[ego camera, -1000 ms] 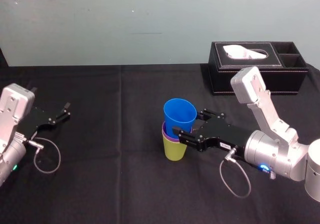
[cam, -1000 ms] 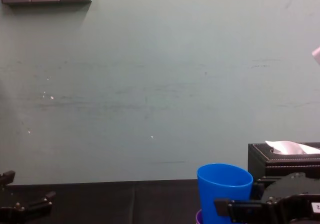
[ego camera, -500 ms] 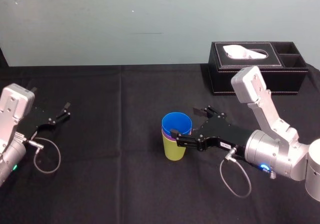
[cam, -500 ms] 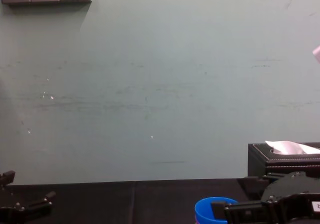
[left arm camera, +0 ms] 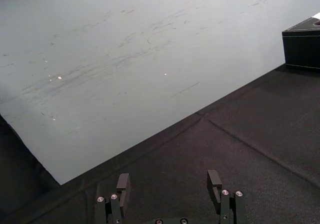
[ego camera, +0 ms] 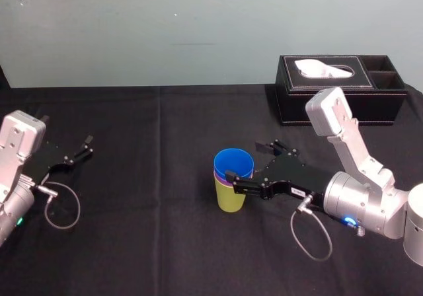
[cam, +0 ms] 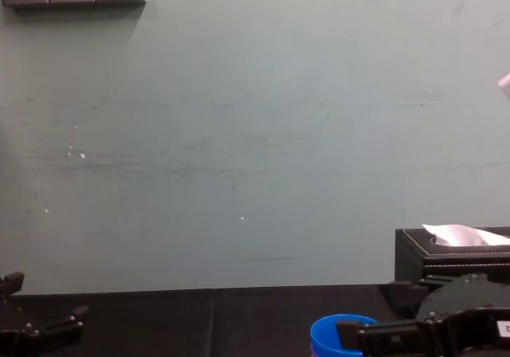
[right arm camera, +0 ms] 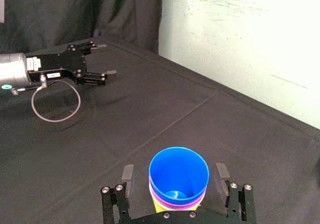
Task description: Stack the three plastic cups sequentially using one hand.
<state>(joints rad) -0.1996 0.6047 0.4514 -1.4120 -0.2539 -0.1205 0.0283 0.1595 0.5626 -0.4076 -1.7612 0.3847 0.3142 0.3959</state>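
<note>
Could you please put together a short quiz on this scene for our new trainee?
1. True or false: the blue cup sits nested inside the purple cup.
2. How is the right gripper? A: shut on the blue cup. B: open, straddling the cups. C: raised high above the cups.
3. Which cup is at the bottom?

Key:
1. True.
2. B.
3. The yellow-green cup.

The left gripper lies parked and open at the left.
</note>
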